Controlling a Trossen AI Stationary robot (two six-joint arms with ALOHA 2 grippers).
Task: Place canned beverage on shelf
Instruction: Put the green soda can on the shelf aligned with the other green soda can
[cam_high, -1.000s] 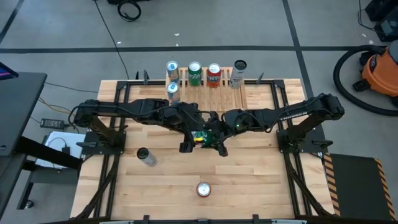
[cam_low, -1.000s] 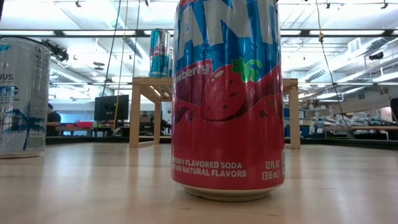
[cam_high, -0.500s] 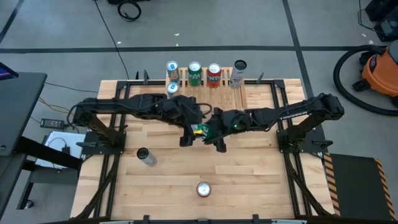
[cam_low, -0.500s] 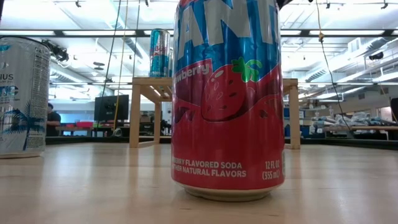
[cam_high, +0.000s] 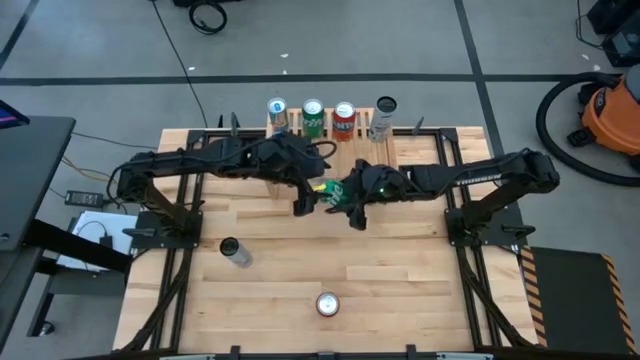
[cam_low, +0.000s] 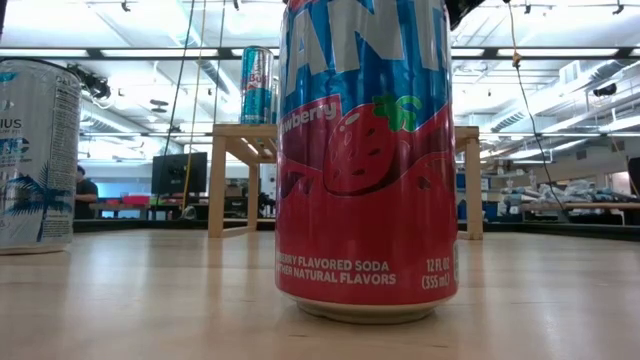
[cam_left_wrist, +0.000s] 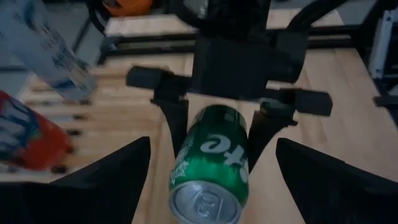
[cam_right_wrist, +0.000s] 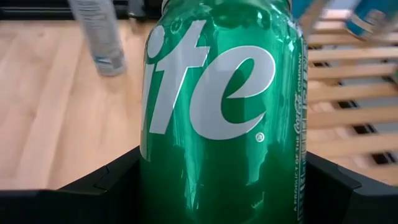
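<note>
A green soda can (cam_left_wrist: 214, 165) is held above the middle of the table, just in front of the shelf (cam_high: 330, 140); it fills the right wrist view (cam_right_wrist: 221, 106). My right gripper (cam_right_wrist: 221, 186) is shut on it. My left gripper (cam_left_wrist: 212, 146) is open. Its fingers stand wide on either side of the can, coming from the table's left, and do not touch it. The light wooden shelf stands at the far edge. On its top step stand a blue-silver can (cam_high: 277, 110), a green can (cam_high: 313, 118), a red can (cam_high: 344, 120) and a grey can (cam_high: 384, 115). My right gripper pinches the green can's side wall (cam_left_wrist: 245, 134) between its two fingers (cam_left_wrist: 177, 118), on the half away from the can's top. The fingers come from the table's right and lie across the can. The can shows its top (cam_left_wrist: 205, 202) to the left wrist camera and hangs clear of the table.
A dark can (cam_high: 233, 250) stands on the near left of the table, and a red strawberry soda can (cam_high: 327, 303) stands near the front edge. The red can fills the low view (cam_low: 365, 160), with a white can (cam_low: 35, 155) at its left. The arms' frames flank the table.
Both grippers have moved toward the table's far edge and the shelf. The green can has gone with them, held in my right gripper. My left arm now covers the can on the shelf's lower step.
</note>
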